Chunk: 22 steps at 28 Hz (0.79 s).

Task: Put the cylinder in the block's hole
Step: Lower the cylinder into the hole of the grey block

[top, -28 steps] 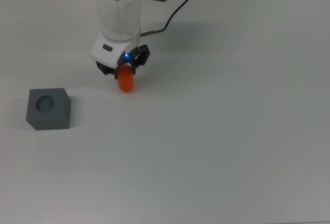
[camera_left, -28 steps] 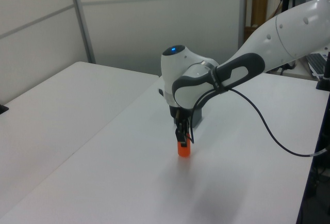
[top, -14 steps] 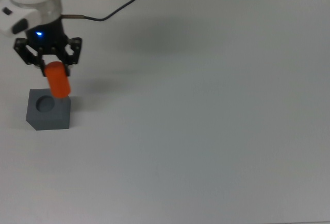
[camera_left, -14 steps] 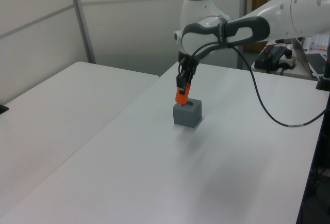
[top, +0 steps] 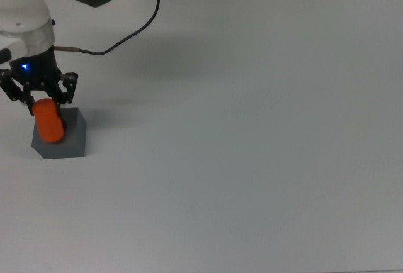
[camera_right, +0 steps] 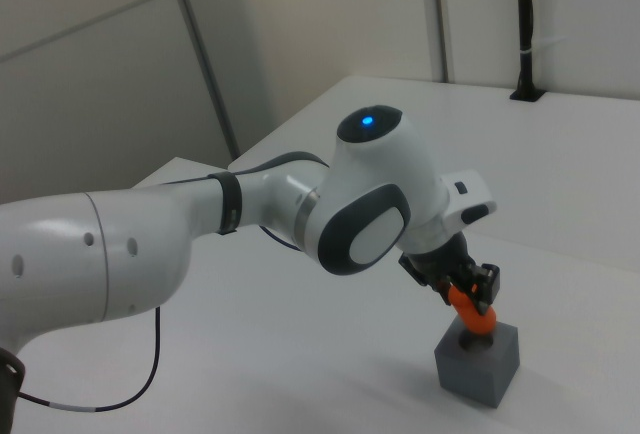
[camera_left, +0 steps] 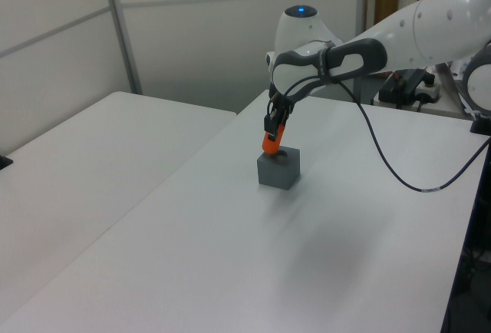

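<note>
The orange-red cylinder (top: 48, 121) (camera_left: 270, 142) (camera_right: 473, 312) hangs tilted right above the top face of the grey block (top: 68, 141) (camera_left: 279, 170) (camera_right: 482, 362), held at its upper end. My gripper (top: 40, 102) (camera_left: 273, 124) (camera_right: 466, 288) is shut on the cylinder. In the top view the cylinder covers the hole. The left view shows a sliver of the hole (camera_left: 283, 151) beside the cylinder's lower end. I cannot tell whether the cylinder's lower end touches the block.
The block stands on a white table (top: 252, 128) near the top view's left edge. A black cable (top: 135, 27) trails from the arm across the table's back. A second white table (camera_left: 84, 156) lies at the left view's left.
The gripper has carried the cylinder a little toward the top view's left and lower, from beside the hole to right over it. The block has not moved.
</note>
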Motion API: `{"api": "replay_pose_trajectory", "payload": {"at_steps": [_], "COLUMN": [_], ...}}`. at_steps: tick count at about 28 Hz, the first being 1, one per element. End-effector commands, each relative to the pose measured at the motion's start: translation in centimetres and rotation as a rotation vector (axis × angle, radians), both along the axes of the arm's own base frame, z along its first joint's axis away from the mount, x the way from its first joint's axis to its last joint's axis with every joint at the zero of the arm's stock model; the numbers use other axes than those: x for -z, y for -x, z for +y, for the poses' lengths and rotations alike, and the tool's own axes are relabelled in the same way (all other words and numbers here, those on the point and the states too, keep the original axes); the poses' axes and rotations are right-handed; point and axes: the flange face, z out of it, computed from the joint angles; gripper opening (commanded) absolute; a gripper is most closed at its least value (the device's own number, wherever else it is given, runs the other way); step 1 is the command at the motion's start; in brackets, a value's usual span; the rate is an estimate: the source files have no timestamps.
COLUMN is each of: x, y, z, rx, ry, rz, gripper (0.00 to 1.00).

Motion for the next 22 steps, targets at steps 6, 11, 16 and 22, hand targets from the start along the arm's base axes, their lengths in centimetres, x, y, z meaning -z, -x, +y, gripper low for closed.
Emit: {"api": "replay_pose_trajectory", "payload": {"at_steps": [6,11,16,22], "x": [-0.2,0.0,-0.1,-0.1], "y": [0.1,0.5,1.0,1.2], "z": [-1.0,-0.9,-0.7,-0.5], "rx": [0.010,0.008,0.001,-0.002], "ry": [0.002,-0.006,-0.005,-0.005], "rz": [0.008,0.040,0.087,0.105], "gripper": [0.03,0.03,0.03,0.04]}}
